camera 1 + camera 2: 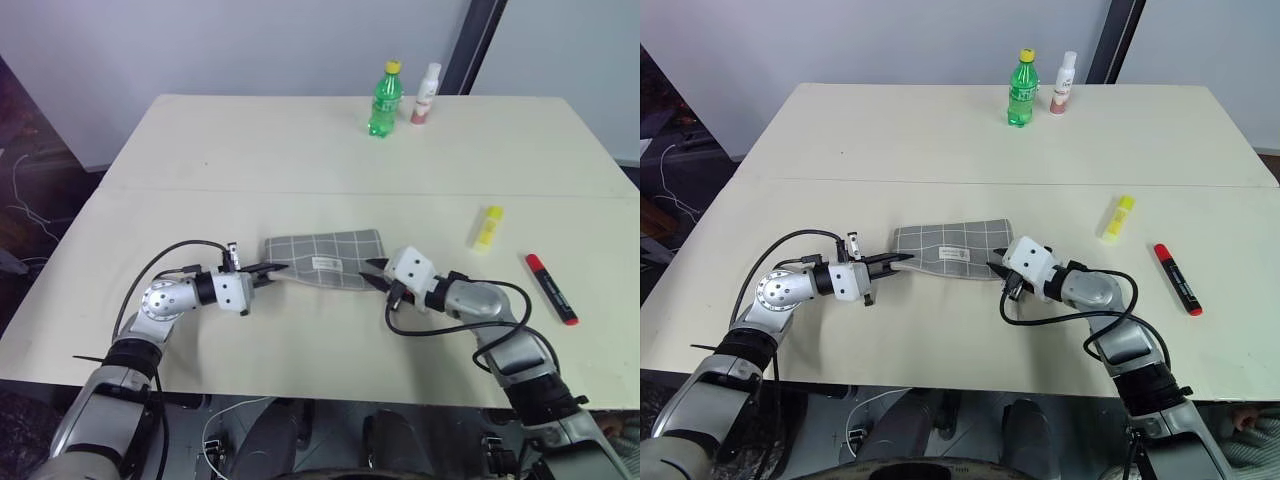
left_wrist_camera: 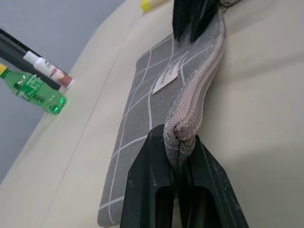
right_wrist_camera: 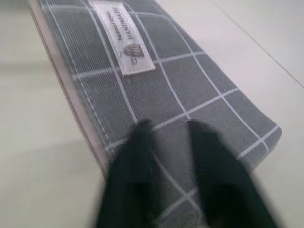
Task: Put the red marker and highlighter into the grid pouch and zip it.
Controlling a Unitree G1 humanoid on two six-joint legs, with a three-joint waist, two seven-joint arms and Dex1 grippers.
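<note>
The grid pouch (image 1: 325,258) lies flat in the middle of the table, grey with white lines and a white label. My left gripper (image 1: 272,268) is shut on the pouch's left end, and the left wrist view shows its fingers (image 2: 156,161) pinching the zip edge. At the pouch's right end, my right gripper (image 1: 372,270) has its fingers (image 3: 135,142) slightly apart over the fabric. To the right of the pouch, the yellow highlighter (image 1: 487,228) and the red marker (image 1: 551,288) lie loose on the table.
A green bottle (image 1: 384,99) and a small white bottle (image 1: 425,95) stand at the table's (image 1: 250,160) far edge. A seam crosses the tabletop behind the pouch.
</note>
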